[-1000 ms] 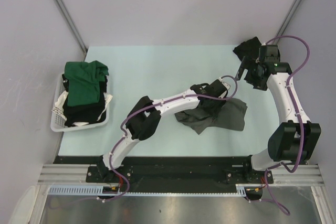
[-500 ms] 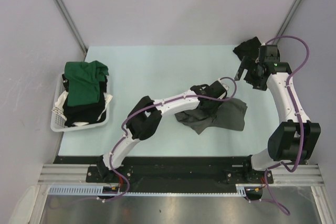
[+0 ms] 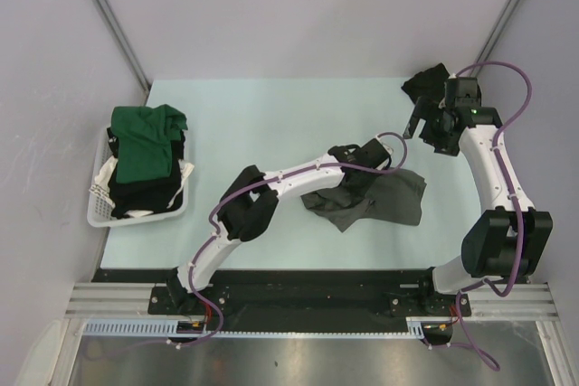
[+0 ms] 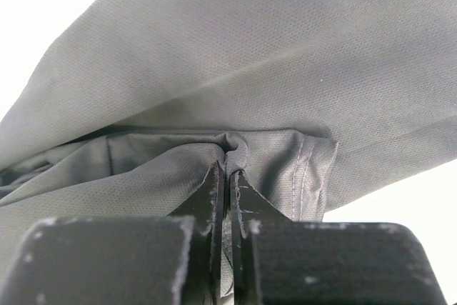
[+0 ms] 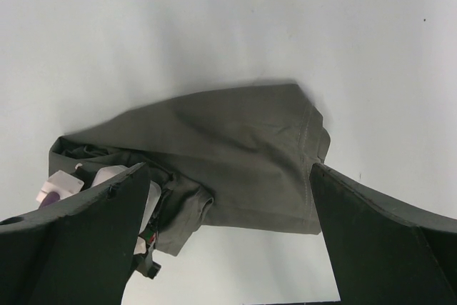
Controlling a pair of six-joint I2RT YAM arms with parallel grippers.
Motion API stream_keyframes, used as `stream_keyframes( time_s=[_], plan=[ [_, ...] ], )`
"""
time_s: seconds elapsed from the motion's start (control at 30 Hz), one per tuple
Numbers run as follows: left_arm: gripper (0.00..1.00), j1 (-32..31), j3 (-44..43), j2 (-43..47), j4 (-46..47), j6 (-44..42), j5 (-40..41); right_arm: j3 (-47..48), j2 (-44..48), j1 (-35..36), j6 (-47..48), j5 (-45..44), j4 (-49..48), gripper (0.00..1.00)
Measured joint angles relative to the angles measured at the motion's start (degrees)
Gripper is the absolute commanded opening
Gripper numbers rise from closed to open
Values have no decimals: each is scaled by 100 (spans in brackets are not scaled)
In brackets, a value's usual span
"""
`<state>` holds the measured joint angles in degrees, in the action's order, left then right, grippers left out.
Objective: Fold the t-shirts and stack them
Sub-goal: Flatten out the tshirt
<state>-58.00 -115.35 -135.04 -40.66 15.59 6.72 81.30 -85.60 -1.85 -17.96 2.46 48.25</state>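
Observation:
A crumpled dark charcoal grey t-shirt [image 3: 389,196] lies on the pale table, right of centre. My left gripper [image 3: 365,176] is down on its left part, and in the left wrist view the gripper [image 4: 228,169] is shut on a pinched fold of that grey t-shirt [image 4: 285,55]. My right gripper [image 3: 425,124] hovers above the far right of the table, open. In the right wrist view the gripper [image 5: 228,169] stands wide apart well above the grey t-shirt [image 5: 235,148], holding nothing. A dark green t-shirt [image 3: 145,137] lies on black cloth [image 3: 145,192] in the basket.
The white slatted basket [image 3: 101,210] stands at the table's left edge. A black cloth lump [image 3: 425,83] lies at the far right corner behind my right gripper. The left arm's wrist [image 5: 61,185] shows beside the shirt. Grey walls close in on both sides.
My left gripper has shut on a fold of the grey t-shirt. Neither arm has moved noticeably, and the right gripper stays wide open.

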Motion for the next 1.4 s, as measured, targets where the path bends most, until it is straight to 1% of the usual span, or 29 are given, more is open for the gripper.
stream_keyframes(
  time_s=[0.17, 0.33, 0.47, 0.53, 0.63, 0.83, 0.93, 1.07, 1.4],
  plan=[
    [0, 0, -153, 4, -138, -20, 186, 0, -9, 63, -2, 2, -13, 100],
    [0, 55, -258, 162, -332, -127, 575, 0, -57, 133, -2, 4, -24, 100],
    [0, 323, -603, 444, -614, -260, 898, 0, -98, 149, -2, 37, -57, 100],
    [0, 597, -850, 590, -686, -321, 1126, 0, -111, 197, -4, 46, -63, 100],
    [0, 1294, -1014, 1036, -745, -457, 1517, 0, -114, 289, -4, 63, -70, 100],
    [0, 3027, -925, 2096, -831, -625, 2238, 0, -120, 396, -4, 101, -109, 100],
    [0, 3567, -719, 2616, -833, -713, 2549, 0, -131, 407, -4, 103, -138, 100],
    [0, 3633, -525, 2966, -848, -767, 2636, 0, -175, 437, -4, 105, -153, 100],
    [0, 3504, -380, 2796, -1056, -697, 2234, 0, -212, 553, -33, 109, -223, 100]
  ],
)
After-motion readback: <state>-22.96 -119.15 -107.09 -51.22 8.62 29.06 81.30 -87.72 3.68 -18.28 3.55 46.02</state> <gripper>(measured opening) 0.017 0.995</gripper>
